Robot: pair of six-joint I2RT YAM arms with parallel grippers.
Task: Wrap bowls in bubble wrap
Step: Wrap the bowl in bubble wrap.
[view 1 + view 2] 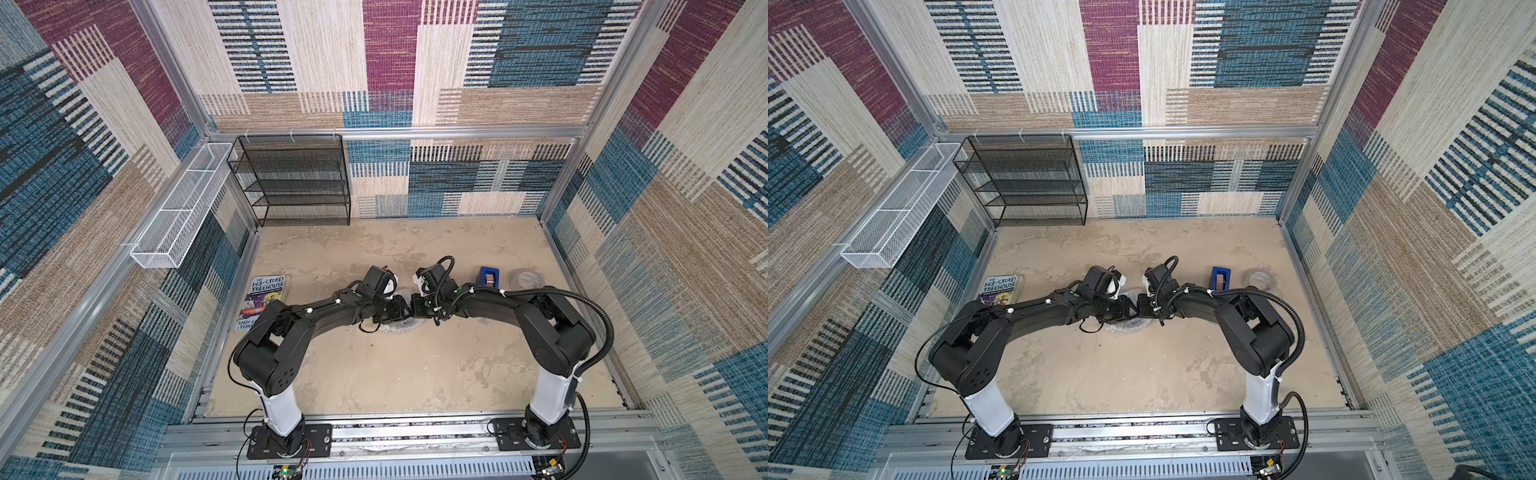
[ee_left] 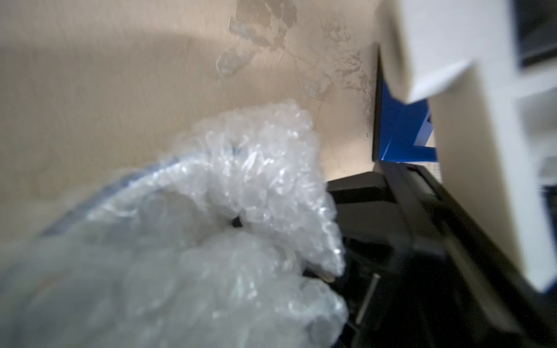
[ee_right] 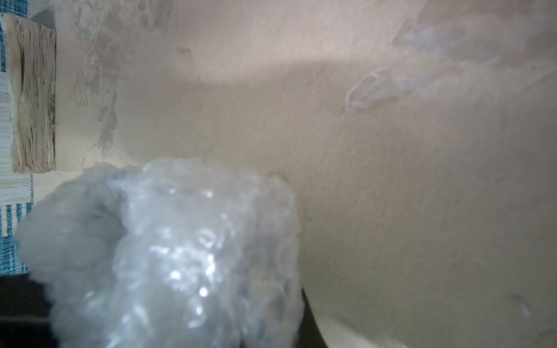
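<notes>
Lying right of the book [image 1: 266, 299], the bubble wrap [image 1: 395, 329] with the bowl [image 2: 129, 184] inside sits just under both grippers; the right gripper [image 1: 417, 309] pinches it, and whether the left gripper [image 1: 401, 309] is open I cannot tell.

At the centre of both top views the arms cover nearly all the bubble wrap [image 1: 394, 328] [image 1: 1126, 328], and only a sliver shows. The left gripper [image 1: 400, 311] and right gripper [image 1: 419, 309] meet there, their jaws unseen. In the blurred left wrist view, the bowl [image 2: 126, 184] is a faint blue arc under the wrap. Left of centre, the left arm hides the lower part of the book [image 1: 266, 293].
</notes>
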